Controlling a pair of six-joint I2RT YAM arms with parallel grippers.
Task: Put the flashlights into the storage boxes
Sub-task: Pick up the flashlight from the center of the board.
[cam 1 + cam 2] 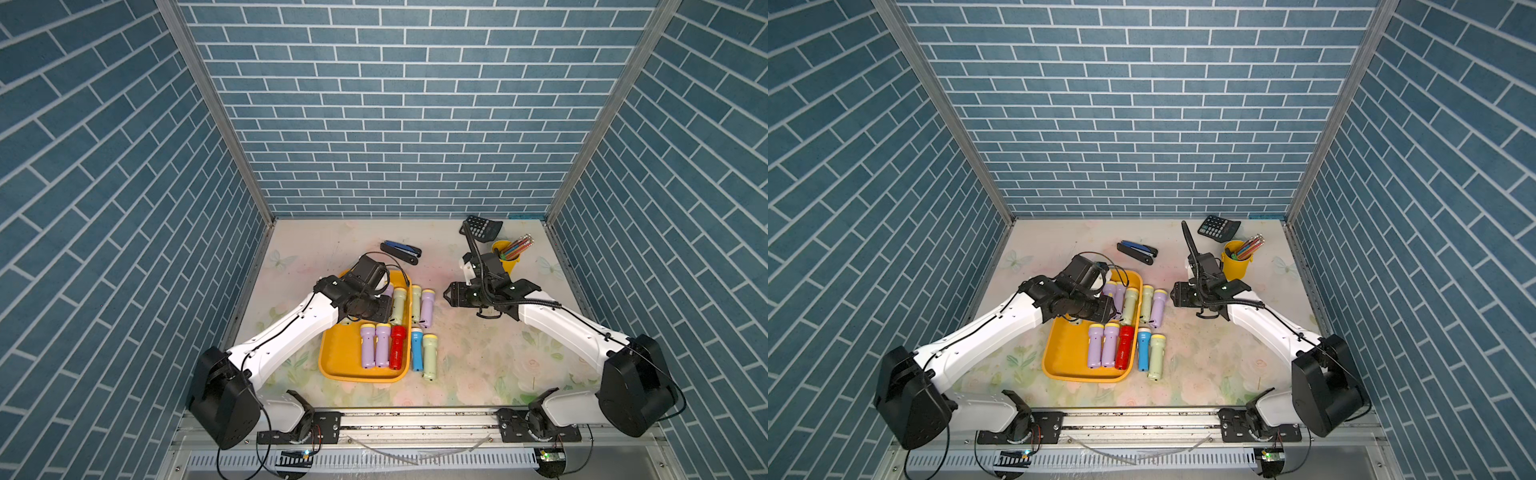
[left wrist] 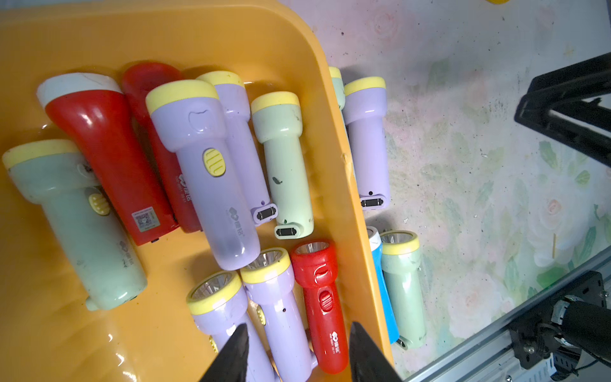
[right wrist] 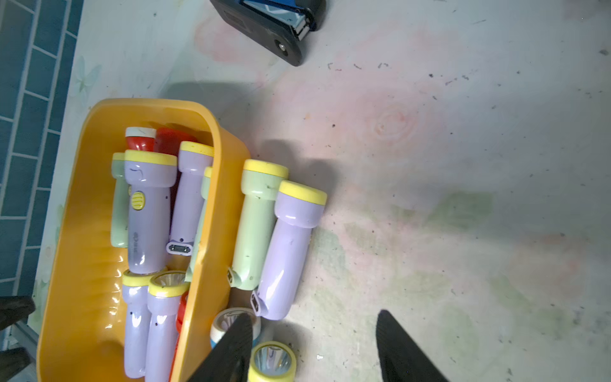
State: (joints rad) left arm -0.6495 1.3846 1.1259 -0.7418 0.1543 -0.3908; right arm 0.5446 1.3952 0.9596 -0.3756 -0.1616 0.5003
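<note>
Roughly two thirds done, judging by how things lie. Counted inside the yellow-orange storage box (image 1: 341, 353): four lilac flashlights (image 2: 211, 185), three red flashlights (image 2: 109, 155) and two pale green flashlights (image 2: 287, 172), nine in all, loosely heaped at the far end with one lilac riding on top, and laid as a neat row of three at the near end. Left to move: four, all on the tabletop (image 1: 478, 357) just beside the box's right-hand rim, in two pairs. Farther back, a pale green flashlight (image 1: 416, 303) touching a lilac flashlight (image 1: 427, 309); nearer the front, the single blue flashlight (image 1: 417, 349) just beside another pale green. Thirteen altogether, then: five lilac, four pale green, three red, one blue. One box only, with bare floor to spare along its left side. Above the box, about its middle, the left pincer (image 2: 299, 325): tips partly parted, nothing clamped between them as far as the wrist view shows, so empty by the look of it. To the right of the loose four, near but not touching, the right pincer (image 3: 314, 314): parted rather wider, likewise empty, aimed toward them. Well apart at the back of the tabletop: one stapler (image 1: 401, 251), one calculator (image 1: 483, 226), one yellow cup (image 1: 510, 264) of coloured pencils (image 1: 517, 245), none of it part of the job. Likely remaining, as a judgement only: four more pick-ups and drops.
</note>
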